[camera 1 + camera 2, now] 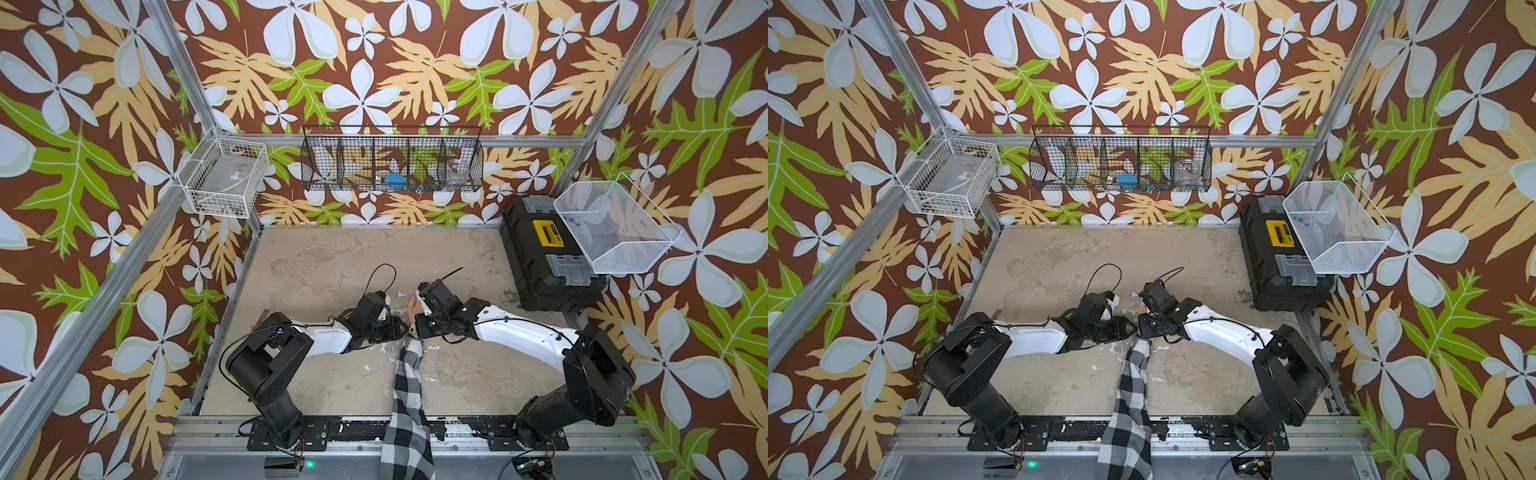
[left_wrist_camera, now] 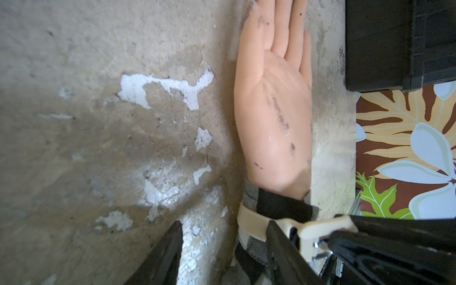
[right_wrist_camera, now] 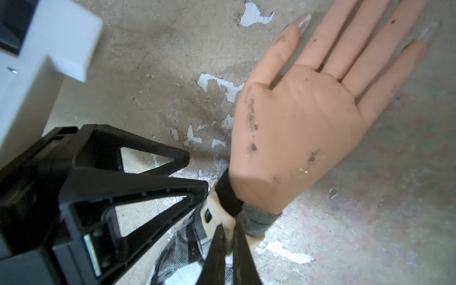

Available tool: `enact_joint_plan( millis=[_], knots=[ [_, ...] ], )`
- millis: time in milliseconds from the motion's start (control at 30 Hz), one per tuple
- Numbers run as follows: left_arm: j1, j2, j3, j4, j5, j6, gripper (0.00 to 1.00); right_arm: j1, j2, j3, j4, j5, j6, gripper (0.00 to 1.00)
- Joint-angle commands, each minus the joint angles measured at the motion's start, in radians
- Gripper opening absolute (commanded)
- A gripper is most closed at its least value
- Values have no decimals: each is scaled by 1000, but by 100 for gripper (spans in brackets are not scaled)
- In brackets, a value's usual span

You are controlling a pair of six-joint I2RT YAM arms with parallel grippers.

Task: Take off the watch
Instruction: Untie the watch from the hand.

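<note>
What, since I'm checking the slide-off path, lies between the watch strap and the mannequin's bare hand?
The checked sleeve's dark cuff wraps the wrist between the watch and the mannequin hand; both wrist views show it.

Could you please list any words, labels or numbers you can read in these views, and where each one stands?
Nothing reads clearly.
Yellow label on the black toolbox: too blurred.
Label in the white wire basket: too small.
Watch: no writing shows.
</note>
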State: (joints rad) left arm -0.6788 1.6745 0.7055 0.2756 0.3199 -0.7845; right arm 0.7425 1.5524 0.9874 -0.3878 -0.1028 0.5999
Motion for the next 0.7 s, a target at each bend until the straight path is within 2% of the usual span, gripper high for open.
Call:
enact_joint_plan(
  millis=[0,67,367,467,667],
  knots=[
    [-2,-1,-3,16,2,1,56,0,-14,-8,50,-20,18,42],
    [-2,-5,-3,14,2,1,56,1,-29,-15,47,9,20,46],
    [-2,-17,3,2,1,8,56,6,-57,2,-17,101,-77,50],
    [-2,-21,2,-1,-2,10,56,20,-46,24,-39,125,-103,55],
    [-2,-16,3,-1,-4,7,56,64,16,101,-84,173,-111,56]
  ],
)
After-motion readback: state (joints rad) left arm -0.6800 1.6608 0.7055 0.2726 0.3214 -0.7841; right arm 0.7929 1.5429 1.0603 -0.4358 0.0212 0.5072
